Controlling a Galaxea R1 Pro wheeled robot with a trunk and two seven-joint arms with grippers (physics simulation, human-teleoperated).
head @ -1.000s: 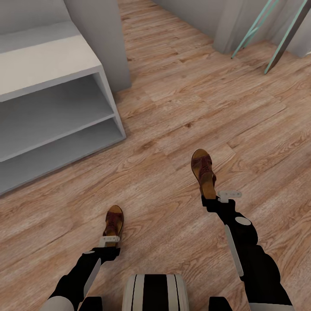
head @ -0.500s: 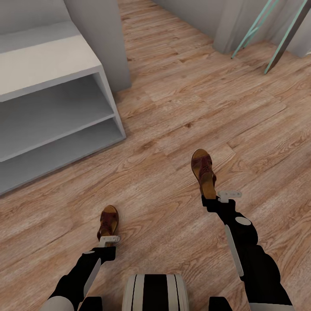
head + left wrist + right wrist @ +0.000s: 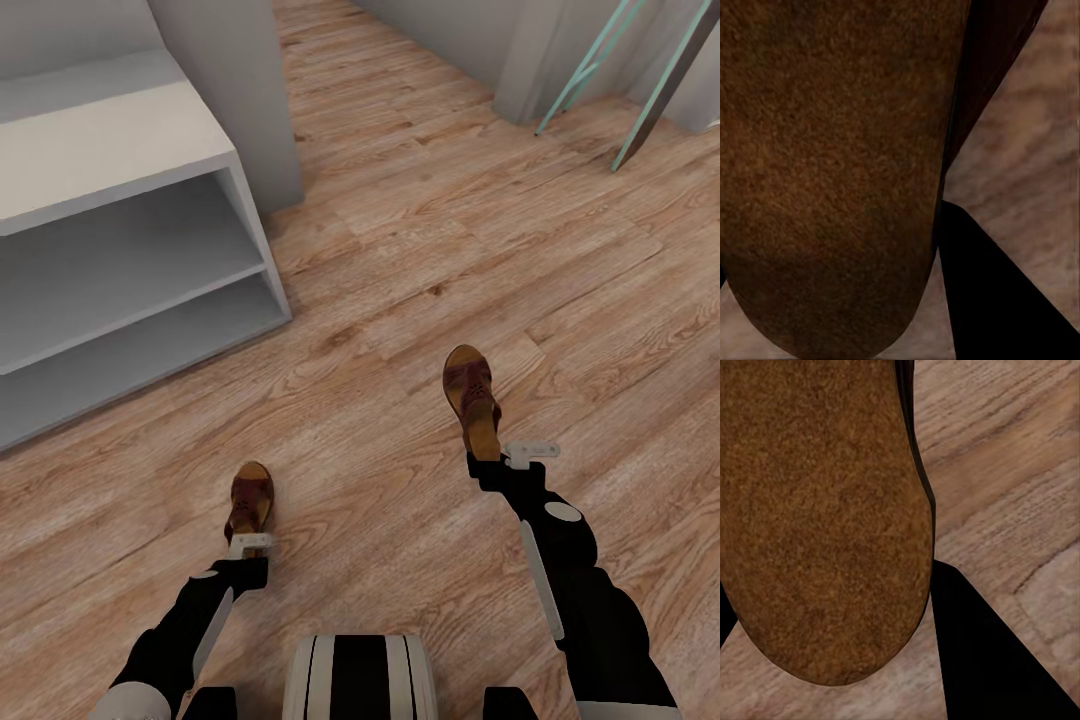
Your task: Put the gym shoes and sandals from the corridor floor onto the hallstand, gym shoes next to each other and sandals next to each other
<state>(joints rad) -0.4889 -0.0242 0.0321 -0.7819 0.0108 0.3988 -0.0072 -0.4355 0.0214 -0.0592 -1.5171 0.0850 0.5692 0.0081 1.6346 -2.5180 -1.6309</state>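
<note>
Because each sandal lies straight ahead of the claw that has hold of its heel end, with its long axis running away from the robot toward its toe, the coming move turns on the hallstand lying up and to the left of both.

Near the bottom of the head view, left of centre, the left claw [image 3: 249,545] is clamped on the heel of the left sandal [image 3: 249,498]. That sandal's toe tips up and away, so it appears lifted. In the left wrist view its footbed [image 3: 832,172] is a grainy, dark brown, rounded oval.

At lower right, the right claw [image 3: 505,458] grips the heel of the right sandal [image 3: 471,398], which is held up off the corridor floor [image 3: 420,260]. Its footbed [image 3: 817,517] is a lighter tan, suede-like and rounded at the heel.

The floor is light brown wood plank with visible grain.

Farther off, at upper left, stands the hallstand [image 3: 240,165], a boxy white-grey unit with a thick flat top and two open tiers. The left arm is the nearer to it. No gym shoes are in sight.
</note>
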